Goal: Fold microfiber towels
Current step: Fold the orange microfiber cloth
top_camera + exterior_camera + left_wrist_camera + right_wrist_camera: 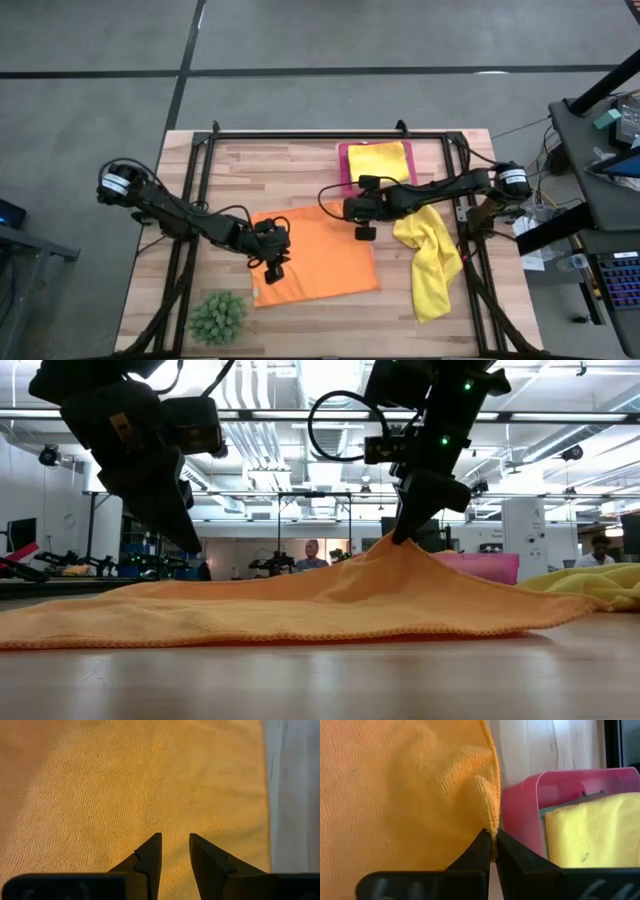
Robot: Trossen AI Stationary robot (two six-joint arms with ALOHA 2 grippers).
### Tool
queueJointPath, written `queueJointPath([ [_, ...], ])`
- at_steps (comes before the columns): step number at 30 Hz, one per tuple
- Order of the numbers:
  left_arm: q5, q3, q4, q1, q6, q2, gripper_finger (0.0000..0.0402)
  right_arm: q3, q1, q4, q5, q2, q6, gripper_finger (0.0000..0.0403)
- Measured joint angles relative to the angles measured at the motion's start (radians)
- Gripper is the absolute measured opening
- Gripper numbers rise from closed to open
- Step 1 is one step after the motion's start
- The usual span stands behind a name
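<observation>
An orange towel [315, 255] lies spread on the table's middle, its right edge raised into a peak [400, 550]. My right gripper [362, 230] is shut on that edge. My left gripper [275, 268] stands open just over the towel's left part [150, 780], fingers slanting down, with nothing between them. A crumpled yellow towel [430, 265] lies on the table to the right. Another yellow towel [378, 160] lies folded in the pink tray [344, 165] at the far side. My right gripper pinches the orange towel's right edge [492, 831], near its far corner, between its two fingertips. The fingers slant down from the table's right side. The pinched edge is drawn up into a small tent, while the remainder of the towel lies on the table.
A spiky green plant ball [218, 315] sits at the near left corner. The pink tray's wall [520, 805] stands close beyond my right gripper. Black frame rails [330, 132] run along the table's far, left and right sides. People stand in the room behind.
</observation>
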Motion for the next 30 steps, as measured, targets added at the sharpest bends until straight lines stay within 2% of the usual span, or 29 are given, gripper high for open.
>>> queueJointPath([
  [13,-0.027,-0.008,-0.093,0.0,-0.076,0.0,0.0083,0.0,-0.001,-0.023,0.001,-0.001,0.004,0.0093],
  [30,-0.078,-0.008,-0.203,0.006,-0.103,0.075,0.0083,0.0,-0.001,-0.074,0.001,-0.069,0.007,0.0095],
])
